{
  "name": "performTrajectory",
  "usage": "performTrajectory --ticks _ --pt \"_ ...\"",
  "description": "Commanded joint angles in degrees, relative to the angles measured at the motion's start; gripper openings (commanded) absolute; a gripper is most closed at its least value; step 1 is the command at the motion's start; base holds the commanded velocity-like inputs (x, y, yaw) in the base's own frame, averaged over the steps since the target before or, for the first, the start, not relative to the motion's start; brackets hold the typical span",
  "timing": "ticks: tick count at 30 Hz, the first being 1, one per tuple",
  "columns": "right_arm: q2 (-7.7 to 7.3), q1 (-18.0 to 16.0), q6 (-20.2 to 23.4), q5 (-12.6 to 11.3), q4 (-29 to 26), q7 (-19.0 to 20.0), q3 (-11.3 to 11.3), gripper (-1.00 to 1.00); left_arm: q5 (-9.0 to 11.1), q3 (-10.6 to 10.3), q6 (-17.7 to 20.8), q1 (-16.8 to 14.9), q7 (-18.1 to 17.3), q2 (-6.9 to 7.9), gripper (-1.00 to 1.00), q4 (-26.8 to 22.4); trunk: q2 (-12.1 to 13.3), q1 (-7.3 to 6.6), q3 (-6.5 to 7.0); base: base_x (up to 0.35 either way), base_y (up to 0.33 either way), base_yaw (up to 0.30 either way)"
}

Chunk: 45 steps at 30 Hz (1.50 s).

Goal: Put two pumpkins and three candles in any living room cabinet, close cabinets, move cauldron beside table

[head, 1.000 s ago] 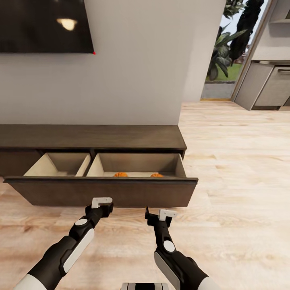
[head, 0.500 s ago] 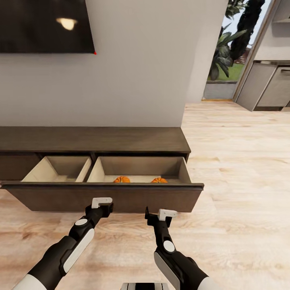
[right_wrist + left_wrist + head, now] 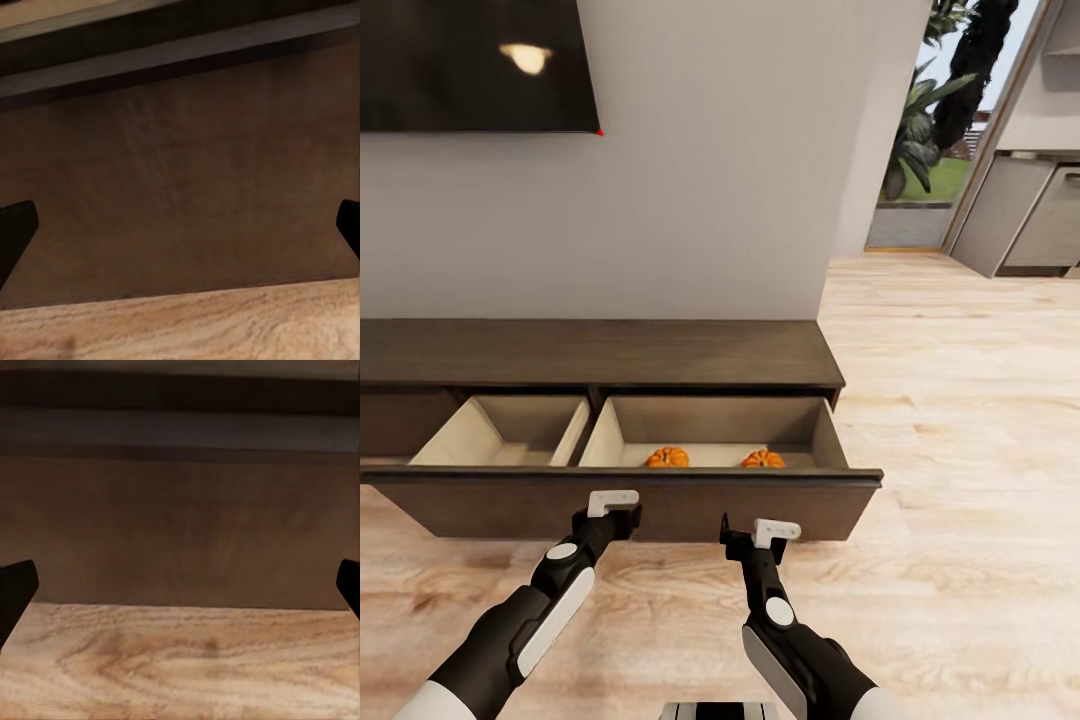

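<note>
Both pumpkins [image 3: 668, 457] sit mid-frame in the open cabinet [image 3: 600, 352] drawer (front edge near); left gripper [image 3: 612, 503] and right gripper [image 3: 760, 530] spread wide, empty.

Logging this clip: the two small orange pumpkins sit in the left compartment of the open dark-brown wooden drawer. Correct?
Not quite. The two small orange pumpkins sit in the right compartment of the open dark-brown wooden drawer, as the head view shows.
</note>
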Motion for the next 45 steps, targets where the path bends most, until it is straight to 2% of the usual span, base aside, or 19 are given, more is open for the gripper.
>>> performTrajectory --ticks 1,7,23,27,33,38,45 --pt "-0.04 -0.1 -0.4 -0.6 0.0 -0.3 0.3 1.00 0.6 -0.2 0.1 -0.1 0.6 0.09 1.00 -0.1 0.0 0.00 -0.05 0.096 0.023 0.000" --pt "-0.04 -0.1 -0.4 -0.6 0.1 -0.3 0.3 1.00 0.6 -0.3 0.0 -0.1 0.7 0.11 1.00 -0.1 0.0 0.00 -0.05 0.025 0.006 0.000" --pt "-0.04 -0.1 -0.6 -0.6 0.0 -0.2 0.3 1.00 0.6 -0.3 -0.1 0.0 0.7 0.13 1.00 -0.8 -0.2 0.36 -3.15 0.001 0.000 0.000" --pt "-0.05 -0.1 -1.3 -0.6 -0.1 -0.2 0.3 1.00 0.6 -0.3 -0.2 0.0 0.8 0.13 1.00 -0.8 -0.2 0.36 -3.15 0.000 0.000 0.000" --pt "-0.11 -0.1 -5.1 -0.6 -0.2 -0.3 0.3 1.00 0.5 -0.3 -1.0 0.5 0.7 0.13 1.00 -0.9 -0.2 0.36 -3.15 0.000 0.000 0.000" --pt "-0.12 -0.1 -5.8 -0.6 -0.2 -0.3 0.3 1.00 0.4 -0.3 -5.8 1.7 0.7 0.21 1.00 -0.9 -0.2 0.36 -3.15 0.000 0.000 0.000" --pt "-0.20 -0.1 -6.0 -0.5 -0.2 -0.2 0.3 1.00 0.4 -0.3 -6.7 2.0 0.7 0.22 1.00 -0.9 -0.2 0.36 -3.15 0.006 0.000 0.000"
